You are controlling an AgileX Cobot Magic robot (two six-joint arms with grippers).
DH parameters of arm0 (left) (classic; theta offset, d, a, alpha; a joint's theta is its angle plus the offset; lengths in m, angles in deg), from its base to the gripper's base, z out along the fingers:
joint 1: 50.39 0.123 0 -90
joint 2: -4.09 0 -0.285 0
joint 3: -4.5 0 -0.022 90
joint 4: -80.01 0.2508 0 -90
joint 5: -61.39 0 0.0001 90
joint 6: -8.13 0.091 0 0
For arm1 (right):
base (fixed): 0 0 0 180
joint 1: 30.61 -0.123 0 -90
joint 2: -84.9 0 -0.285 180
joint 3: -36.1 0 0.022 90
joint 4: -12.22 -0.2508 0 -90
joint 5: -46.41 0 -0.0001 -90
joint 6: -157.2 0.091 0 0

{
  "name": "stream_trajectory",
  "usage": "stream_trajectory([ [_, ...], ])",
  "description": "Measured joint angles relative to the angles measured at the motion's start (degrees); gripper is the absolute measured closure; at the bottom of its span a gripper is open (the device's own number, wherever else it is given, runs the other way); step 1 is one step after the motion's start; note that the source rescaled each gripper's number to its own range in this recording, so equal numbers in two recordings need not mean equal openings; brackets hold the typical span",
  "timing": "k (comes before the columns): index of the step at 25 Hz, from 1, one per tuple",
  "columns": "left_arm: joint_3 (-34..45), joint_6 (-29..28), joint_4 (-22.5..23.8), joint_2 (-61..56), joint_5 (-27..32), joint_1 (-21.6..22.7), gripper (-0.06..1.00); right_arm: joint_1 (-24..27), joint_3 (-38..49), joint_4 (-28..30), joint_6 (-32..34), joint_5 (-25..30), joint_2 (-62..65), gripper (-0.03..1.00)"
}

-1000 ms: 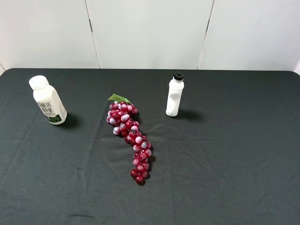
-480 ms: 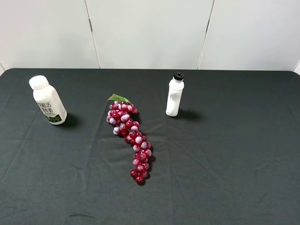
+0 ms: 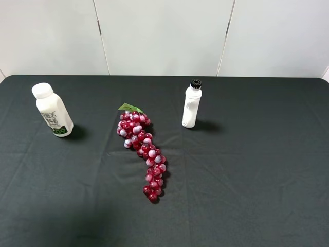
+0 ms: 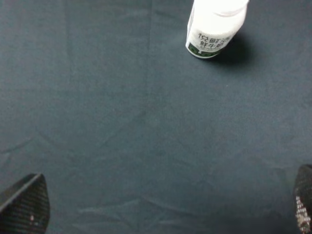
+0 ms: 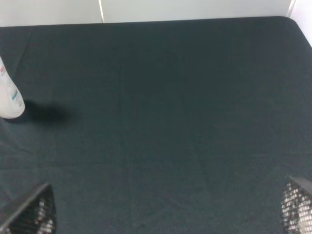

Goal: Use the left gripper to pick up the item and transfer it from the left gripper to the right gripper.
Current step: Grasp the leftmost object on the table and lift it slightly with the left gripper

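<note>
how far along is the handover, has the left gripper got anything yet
Done: nothing. The milk bottle, grapes and slim bottle all rest on the table, untouched. In hand: nothing; the left gripper and right gripper are both open and empty. Left: the pick, the lift and the handover.

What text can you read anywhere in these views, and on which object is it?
"鲜牛奶": lower line on the label of the milk bottle, left wrist view.
"悦鲜活": the line above it, as best I can read it; it is small and blurred.
Slim bottle: coloured marks show in the right wrist view, unreadable.
Grapes: no text.
</note>
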Motion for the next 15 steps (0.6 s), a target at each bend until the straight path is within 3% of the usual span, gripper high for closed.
stream_trajectory([
  [7, -6.75, -1.25, -0.11, 15.62, 0.01, -0.67, -0.06, 0.0, 0.0, 0.0, 0.0, 0.0, 0.0, -0.03],
  [15, -9.56, -4.48, 0.88, 28.94, -3.62, -6.0, -0.06, 0.0, 0.0, 0.0, 0.0, 0.0, 0.0, -0.03],
])
